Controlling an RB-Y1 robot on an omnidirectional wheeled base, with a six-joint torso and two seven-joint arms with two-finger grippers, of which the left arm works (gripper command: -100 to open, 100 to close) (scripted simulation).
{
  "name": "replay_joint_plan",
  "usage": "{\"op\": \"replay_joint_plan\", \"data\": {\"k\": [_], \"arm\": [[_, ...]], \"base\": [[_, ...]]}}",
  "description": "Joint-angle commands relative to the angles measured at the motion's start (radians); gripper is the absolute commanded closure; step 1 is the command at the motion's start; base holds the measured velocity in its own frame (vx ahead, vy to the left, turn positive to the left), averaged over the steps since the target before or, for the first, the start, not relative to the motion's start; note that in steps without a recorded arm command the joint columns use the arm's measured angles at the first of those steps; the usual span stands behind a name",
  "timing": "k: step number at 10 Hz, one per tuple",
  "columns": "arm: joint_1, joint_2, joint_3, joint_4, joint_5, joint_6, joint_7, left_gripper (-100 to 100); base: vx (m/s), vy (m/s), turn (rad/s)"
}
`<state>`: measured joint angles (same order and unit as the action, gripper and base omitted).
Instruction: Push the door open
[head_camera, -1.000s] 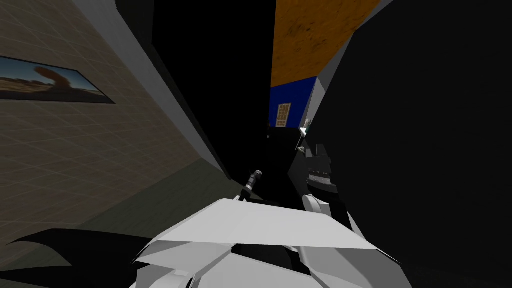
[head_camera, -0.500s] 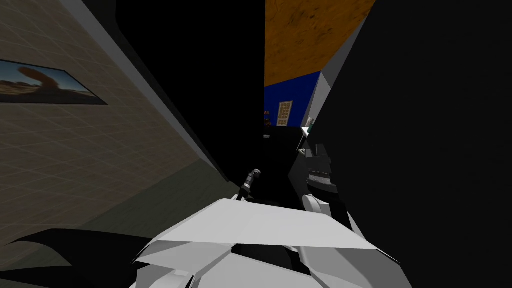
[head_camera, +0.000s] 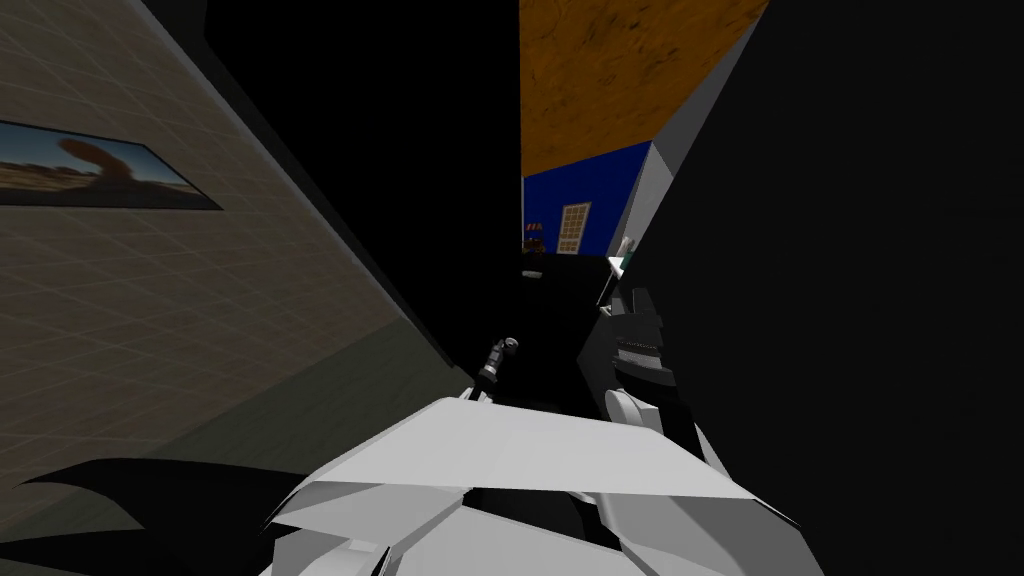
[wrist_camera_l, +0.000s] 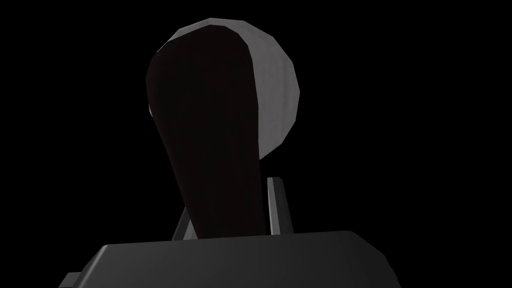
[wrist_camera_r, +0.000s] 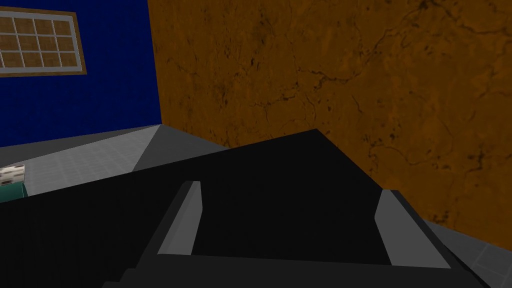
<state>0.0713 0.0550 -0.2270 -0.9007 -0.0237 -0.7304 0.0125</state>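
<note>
A: Where is your door?

B: Ahead of you and a little to your left. The door (head_camera: 430, 200) is the black slab whose straight edge cuts across the orange wall (head_camera: 620, 80). It stands ajar, and through the gap you see a blue wall (head_camera: 585, 180) with a small paned window (head_camera: 574, 227).

A: And your left tool?

B: Your left tool (wrist_camera_l: 230, 200) is clenched on the handle (wrist_camera_l: 205, 125), a dark shaft with a rounded, grey-rimmed end. Both fingers press its sides close above the tool's dark body. From your head camera, that handle sits low on the door, near its free edge.

A: Your right one?

B: Your right tool (wrist_camera_r: 292, 187) is released, fingers spread wide. It hangs over a black plane (wrist_camera_r: 280, 165) and points toward the orange wall, with a grey tiled surface (wrist_camera_r: 100, 155) beyond. From your head camera it sits at the edge of the big dark surface (head_camera: 850, 300) on your right. You cannot tell whether it touches that surface.

A: Anything on your left side?

B: A tan tiled wall (head_camera: 150, 320) carrying a framed landscape picture (head_camera: 90, 175), well apart from both tools.
</note>
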Motion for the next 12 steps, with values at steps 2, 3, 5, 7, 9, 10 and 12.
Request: {"op": "replay_joint_plan", "data": {"k": [2,3,5,7,9,10,12], "arm": [[-0.017,0.004,0.045,0.009,0.016,-0.003,-0.013,100],[-0.019,0.002,0.054,0.011,0.019,-0.003,-0.016,100],[-0.028,-0.005,0.089,0.021,0.032,-0.004,-0.026,100],[-0.034,-0.013,0.114,0.028,0.042,-0.005,-0.033,100],[-0.039,-0.023,0.136,0.034,0.05,-0.005,-0.04,100],[-0.043,-0.03,0.15,0.038,0.055,-0.006,-0.044,100],[-0.049,-0.044,0.173,0.044,0.064,-0.006,-0.051,100]], "base": [[0.154,-0.117,0.054],[0.104,-0.094,0.052],[0.123,-0.143,0.087],[0.139,-0.126,0.078],[0.155,-0.108,0.06],[0.17,-0.137,0.082],[0.163,-0.142,0.085]]}}
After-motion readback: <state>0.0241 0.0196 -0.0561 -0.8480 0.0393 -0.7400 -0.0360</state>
